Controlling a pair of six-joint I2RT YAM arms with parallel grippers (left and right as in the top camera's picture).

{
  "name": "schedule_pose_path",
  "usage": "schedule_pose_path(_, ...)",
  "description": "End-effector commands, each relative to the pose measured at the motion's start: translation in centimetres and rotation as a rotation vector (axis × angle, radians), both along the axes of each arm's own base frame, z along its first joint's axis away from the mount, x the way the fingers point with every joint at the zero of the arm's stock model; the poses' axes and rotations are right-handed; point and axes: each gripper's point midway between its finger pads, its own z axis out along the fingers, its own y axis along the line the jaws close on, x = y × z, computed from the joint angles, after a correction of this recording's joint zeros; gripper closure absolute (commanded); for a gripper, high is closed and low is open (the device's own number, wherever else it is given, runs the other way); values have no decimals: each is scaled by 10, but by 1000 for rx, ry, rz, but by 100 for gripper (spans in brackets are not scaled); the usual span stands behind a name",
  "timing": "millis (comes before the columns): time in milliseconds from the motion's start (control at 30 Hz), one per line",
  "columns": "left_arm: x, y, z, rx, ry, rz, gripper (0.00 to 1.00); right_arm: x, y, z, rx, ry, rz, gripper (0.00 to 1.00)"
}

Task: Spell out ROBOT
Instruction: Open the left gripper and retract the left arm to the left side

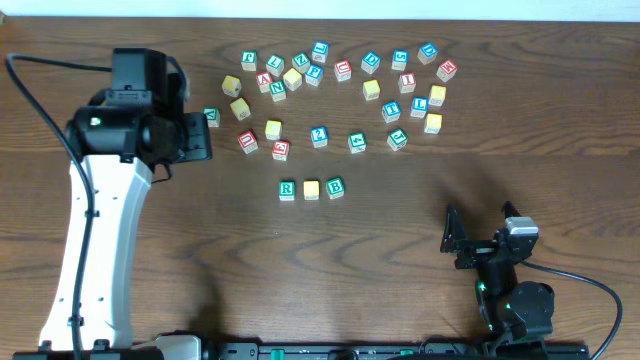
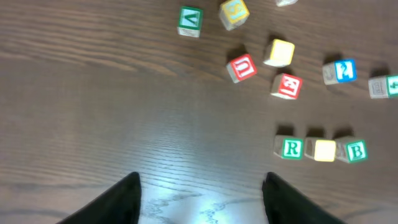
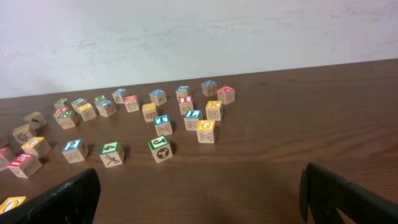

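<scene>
Currently I read R (image 1: 287, 189), yellow-faced cube (image 1: 311, 189), B (image 1: 335, 187), side by side in a row mid-table. My left gripper (image 2: 202, 199): fingers apart, nothing between. My right gripper (image 1: 478, 235): spread wide, empty, well apart from the cubes. A spare yellow cube (image 2: 278, 52) lies ahead-right of the left fingers, so the left arm is nearer. Legible beside it: red U (image 2: 241, 67).

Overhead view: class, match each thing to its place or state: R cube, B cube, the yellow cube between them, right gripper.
1 R cube
2 B cube
3 yellow cube
4 right gripper

a open, empty
b middle of row
c row's left end
d row's right end

Pairs: 1-c; 2-d; 3-b; 4-a
</scene>
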Motion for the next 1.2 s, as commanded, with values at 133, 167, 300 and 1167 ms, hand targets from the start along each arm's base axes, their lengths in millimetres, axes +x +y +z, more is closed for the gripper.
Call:
schedule_pose_path(133, 2, 14, 10, 25, -26, -8, 2, 0, -3, -1, 13, 2, -14, 1)
schedule_pose_path(167, 2, 14, 9, 25, -25, -9, 2, 0, -3, -1, 13, 2, -14, 1)
schedule_pose_path(300, 2, 14, 10, 25, -26, -9, 2, 0, -3, -1, 13, 2, -14, 1)
schedule_pose_path(1167, 8, 14, 13, 26, -53, -8, 2, 0, -3, -1, 13, 2, -14, 1)
